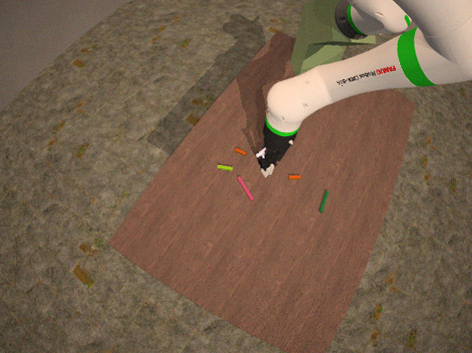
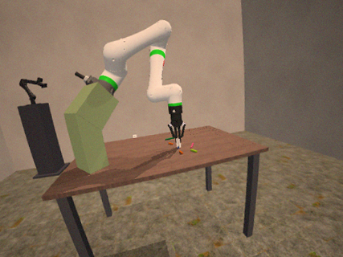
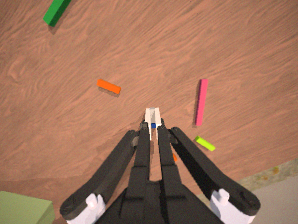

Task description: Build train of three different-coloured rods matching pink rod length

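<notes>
Here the claw is nearly closed, clamped on the small grey rod down at the table.

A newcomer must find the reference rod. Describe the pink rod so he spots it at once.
On the wooden table, find the gripper, shut on a short grey rod. Just beside its tips, near the lime rod, the pink rod lies flat and slanted; it alone is pink, and longer than its lime and orange neighbours.
</notes>
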You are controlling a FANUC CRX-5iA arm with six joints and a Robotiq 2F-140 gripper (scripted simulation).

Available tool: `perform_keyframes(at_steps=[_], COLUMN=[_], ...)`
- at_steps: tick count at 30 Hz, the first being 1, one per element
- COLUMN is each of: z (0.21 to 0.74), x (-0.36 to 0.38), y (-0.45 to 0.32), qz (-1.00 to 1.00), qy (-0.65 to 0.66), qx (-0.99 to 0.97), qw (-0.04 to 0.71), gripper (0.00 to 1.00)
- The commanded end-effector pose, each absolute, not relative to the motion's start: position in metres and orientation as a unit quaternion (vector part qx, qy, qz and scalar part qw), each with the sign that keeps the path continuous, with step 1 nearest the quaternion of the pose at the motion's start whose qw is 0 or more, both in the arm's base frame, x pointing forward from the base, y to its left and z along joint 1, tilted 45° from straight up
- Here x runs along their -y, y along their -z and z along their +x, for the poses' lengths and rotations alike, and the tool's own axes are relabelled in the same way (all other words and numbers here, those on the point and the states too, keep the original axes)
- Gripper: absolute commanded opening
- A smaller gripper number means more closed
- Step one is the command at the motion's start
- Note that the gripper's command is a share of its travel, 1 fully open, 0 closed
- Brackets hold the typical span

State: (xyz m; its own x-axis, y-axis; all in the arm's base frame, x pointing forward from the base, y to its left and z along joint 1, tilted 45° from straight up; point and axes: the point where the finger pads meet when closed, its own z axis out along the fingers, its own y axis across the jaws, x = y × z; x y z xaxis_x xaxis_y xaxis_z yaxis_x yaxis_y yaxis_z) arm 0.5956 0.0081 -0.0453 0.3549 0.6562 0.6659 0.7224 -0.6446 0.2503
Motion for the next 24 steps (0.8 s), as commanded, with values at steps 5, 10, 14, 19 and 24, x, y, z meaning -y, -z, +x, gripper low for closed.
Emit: perform_keyframes(at_steps=[5, 10, 14, 19, 24], z=[0.5956, 0.5956, 0.5956, 0.5956, 0.5956], x=[-0.0079, -0.0079, -0.0079, -0.0079, -0.0079], y=[0.0453, 0.0453, 0.0453, 0.0453, 0.0453], qz=[-0.822, -0.822, -0.822, -0.822, -0.822], qy=[0.383, 0.383, 0.383, 0.383, 0.383], qx=[0.419, 0.419, 0.419, 0.419, 0.419], qw=[0.043, 0.043, 0.043, 0.043, 0.043], gripper=[0.03, 0.03, 0.03, 0.05, 0.08])
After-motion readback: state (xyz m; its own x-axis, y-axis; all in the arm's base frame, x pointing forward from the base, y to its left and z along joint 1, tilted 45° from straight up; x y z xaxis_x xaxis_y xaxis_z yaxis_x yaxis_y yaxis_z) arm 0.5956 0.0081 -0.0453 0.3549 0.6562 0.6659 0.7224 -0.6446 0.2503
